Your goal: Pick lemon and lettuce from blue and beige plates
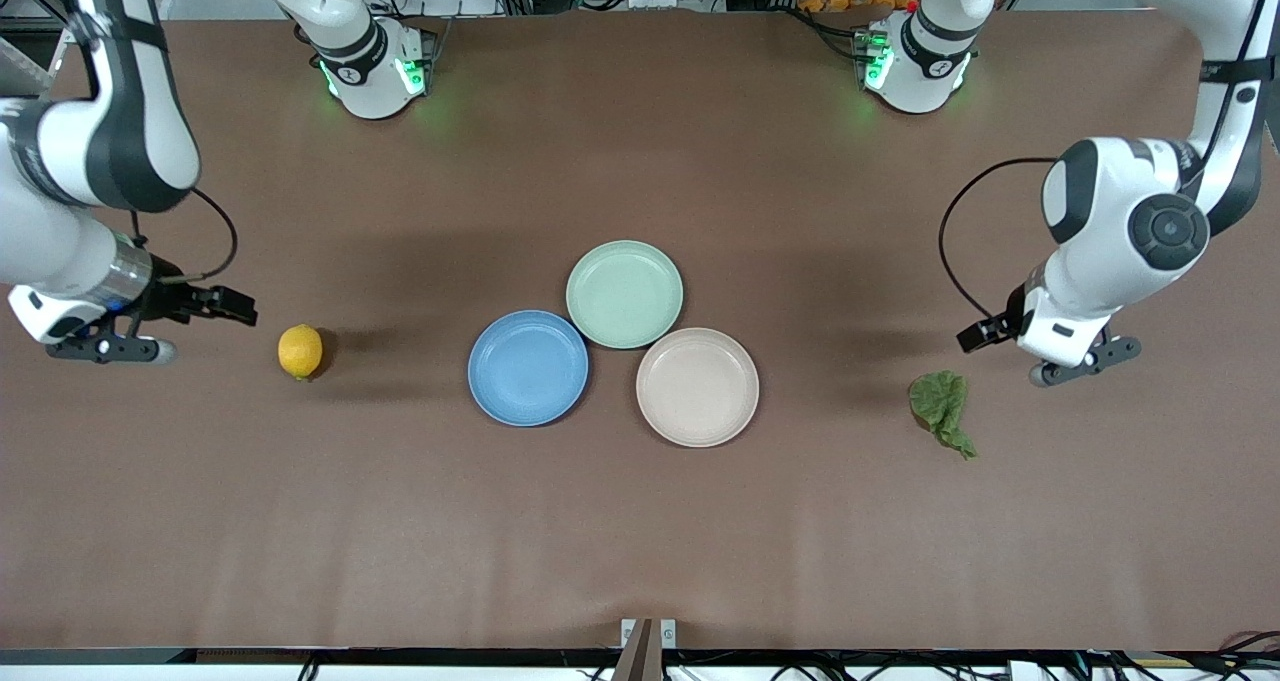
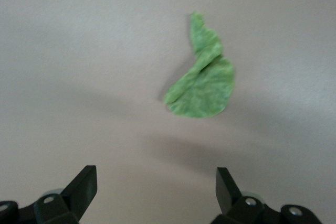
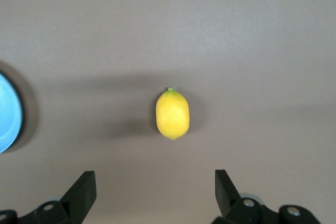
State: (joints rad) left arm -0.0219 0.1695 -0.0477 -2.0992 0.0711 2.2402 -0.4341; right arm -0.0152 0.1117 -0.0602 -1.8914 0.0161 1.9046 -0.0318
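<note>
The yellow lemon (image 1: 300, 351) lies on the bare table toward the right arm's end, off the plates; it also shows in the right wrist view (image 3: 172, 114). The dark green lettuce (image 1: 942, 408) lies on the table toward the left arm's end; it also shows in the left wrist view (image 2: 202, 80). The blue plate (image 1: 528, 367) and the beige plate (image 1: 697, 387) sit side by side mid-table, both with nothing on them. My right gripper (image 1: 232, 306) (image 3: 155, 182) is open and empty, up beside the lemon. My left gripper (image 1: 975, 335) (image 2: 156, 182) is open and empty, up beside the lettuce.
A pale mint-green plate (image 1: 624, 293) with nothing on it touches both other plates, farther from the front camera than they are. The edge of the blue plate (image 3: 8, 114) shows in the right wrist view. The brown table (image 1: 640, 521) stretches wide around the plates.
</note>
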